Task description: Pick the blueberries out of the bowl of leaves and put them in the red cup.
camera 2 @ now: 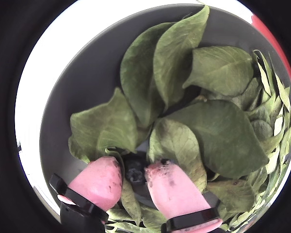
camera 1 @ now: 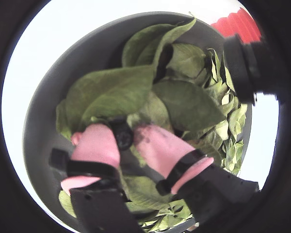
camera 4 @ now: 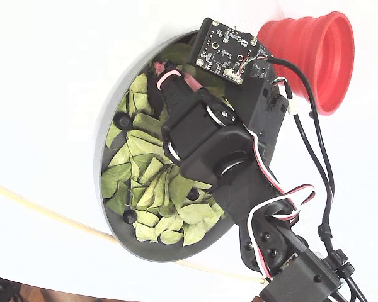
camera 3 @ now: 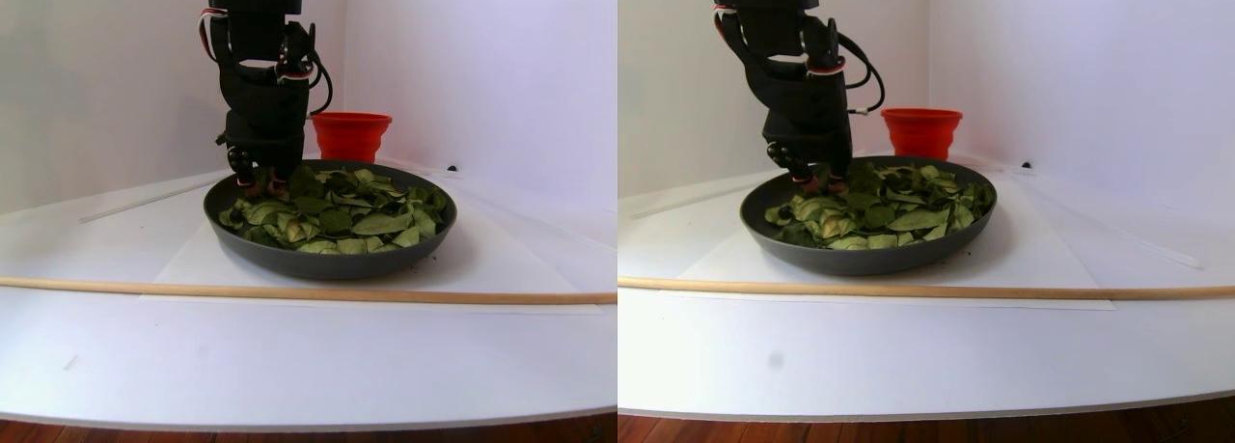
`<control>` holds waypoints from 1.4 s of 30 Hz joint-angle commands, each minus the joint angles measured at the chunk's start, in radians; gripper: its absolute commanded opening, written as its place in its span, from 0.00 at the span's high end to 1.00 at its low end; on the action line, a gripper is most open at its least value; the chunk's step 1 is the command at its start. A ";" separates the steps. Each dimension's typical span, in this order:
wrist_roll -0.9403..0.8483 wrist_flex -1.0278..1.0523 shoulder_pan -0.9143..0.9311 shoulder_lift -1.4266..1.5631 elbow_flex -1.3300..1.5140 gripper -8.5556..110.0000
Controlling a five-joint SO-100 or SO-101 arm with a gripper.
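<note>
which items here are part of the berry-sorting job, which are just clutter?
Job:
- blueberry between the gripper fingers
- loose blueberries
- leaves
- bowl
- red cup

Lying about:
- wooden stick
- white sheet

I see a white tabletop (camera 3: 289, 366) carrying a white paper sheet (camera 3: 193, 260). The bowl (camera 3: 328, 260) sits on that sheet, the red cup (camera 3: 350, 134) behind it toward the back edge, a thin wooden rod (camera 3: 289, 290) lying across the front.
</note>
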 commanded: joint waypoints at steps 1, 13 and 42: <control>-0.002 0.009 0.015 0.103 0.006 0.85; 0.005 0.014 0.009 0.187 0.035 0.85; -0.025 0.015 0.011 0.209 0.081 0.79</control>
